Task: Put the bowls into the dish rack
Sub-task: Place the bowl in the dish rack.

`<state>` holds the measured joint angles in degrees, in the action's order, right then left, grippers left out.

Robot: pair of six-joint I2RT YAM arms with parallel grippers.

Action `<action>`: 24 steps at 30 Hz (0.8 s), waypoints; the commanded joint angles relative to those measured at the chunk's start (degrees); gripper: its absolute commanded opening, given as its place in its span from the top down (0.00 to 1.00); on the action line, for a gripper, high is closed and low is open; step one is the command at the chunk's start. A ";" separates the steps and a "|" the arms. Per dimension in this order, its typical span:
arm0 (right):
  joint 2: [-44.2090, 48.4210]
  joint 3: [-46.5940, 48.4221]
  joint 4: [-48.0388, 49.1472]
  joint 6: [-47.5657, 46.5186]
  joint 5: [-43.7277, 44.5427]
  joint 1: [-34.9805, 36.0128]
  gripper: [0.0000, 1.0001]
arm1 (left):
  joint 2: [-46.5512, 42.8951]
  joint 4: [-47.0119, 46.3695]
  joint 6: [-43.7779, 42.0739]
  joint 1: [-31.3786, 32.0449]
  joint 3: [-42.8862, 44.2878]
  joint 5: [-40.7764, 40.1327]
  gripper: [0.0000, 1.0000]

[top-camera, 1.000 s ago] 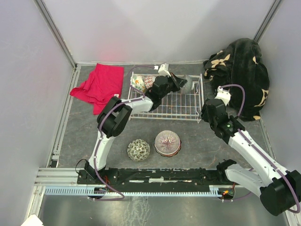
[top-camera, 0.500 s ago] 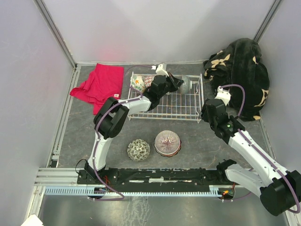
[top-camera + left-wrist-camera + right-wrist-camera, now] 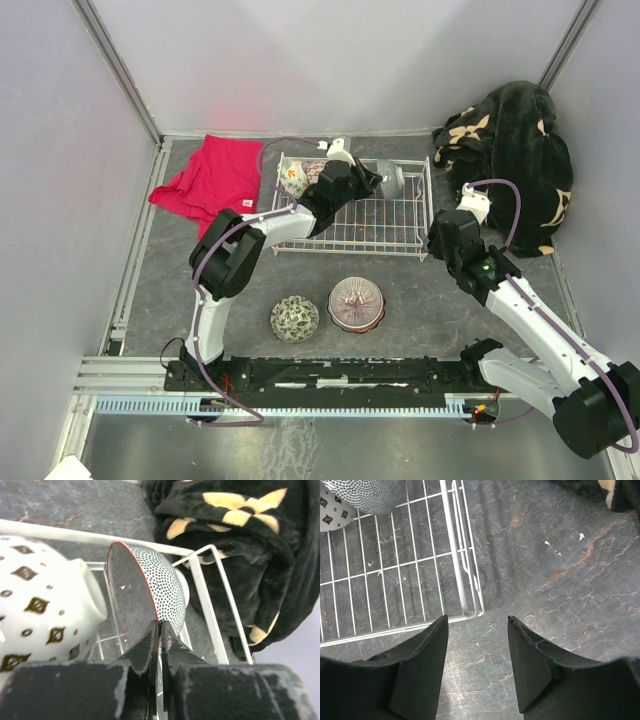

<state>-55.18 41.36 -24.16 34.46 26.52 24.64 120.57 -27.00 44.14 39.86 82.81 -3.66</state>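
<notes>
Left arm reaches toward two o'clock, left gripper pinched on the dotted bowl; right arm angles toward eleven o'clock, right gripper jaws apart

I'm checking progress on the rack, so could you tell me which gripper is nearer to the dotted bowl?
Left. The left gripper pinches the rim of the dotted bowl inside the rack; the right gripper hovers open outside the rack's near right corner.

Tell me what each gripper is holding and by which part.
The left gripper pinches the dotted bowl by its rim, inside the dish rack. The right gripper is open, holding nothing.
</notes>
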 commanded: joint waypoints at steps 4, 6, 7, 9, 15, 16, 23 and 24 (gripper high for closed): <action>0.77 -0.10 1.58 0.24 -0.21 -0.23 0.41 | -2.98 7.87 -5.55 -0.74 -2.20 -4.95 0.97; 0.80 -0.14 1.57 0.23 -0.16 -0.23 0.41 | -3.25 8.46 -5.71 -0.78 -2.21 -5.40 0.97; 0.78 -0.14 1.57 0.26 -0.16 -0.21 0.41 | -3.34 8.54 -5.77 -0.75 -2.29 -5.52 0.97; 0.83 -0.14 1.60 0.26 -0.23 -0.23 0.41 | -3.50 8.98 -5.90 -0.74 -2.23 -5.75 0.97; 1.04 -0.19 1.56 0.33 -0.33 -0.18 0.41 | -5.29 9.46 -5.98 -0.74 -2.63 -5.83 0.85; 1.02 -0.23 1.53 0.35 -0.33 -0.25 0.41 | -5.66 9.43 -5.99 -0.74 -2.72 -5.63 0.81; 1.31 -0.24 1.40 0.33 -0.33 -0.29 0.41 | -9.02 8.99 -6.17 -0.25 -2.57 -4.07 0.66; 1.37 -0.29 1.40 0.35 -0.34 -0.24 0.41 | -9.66 8.99 -6.24 -0.10 -2.63 -3.82 0.64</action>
<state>-55.16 41.30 -24.18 34.48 25.74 24.62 116.49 -16.14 40.38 39.48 80.16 -7.46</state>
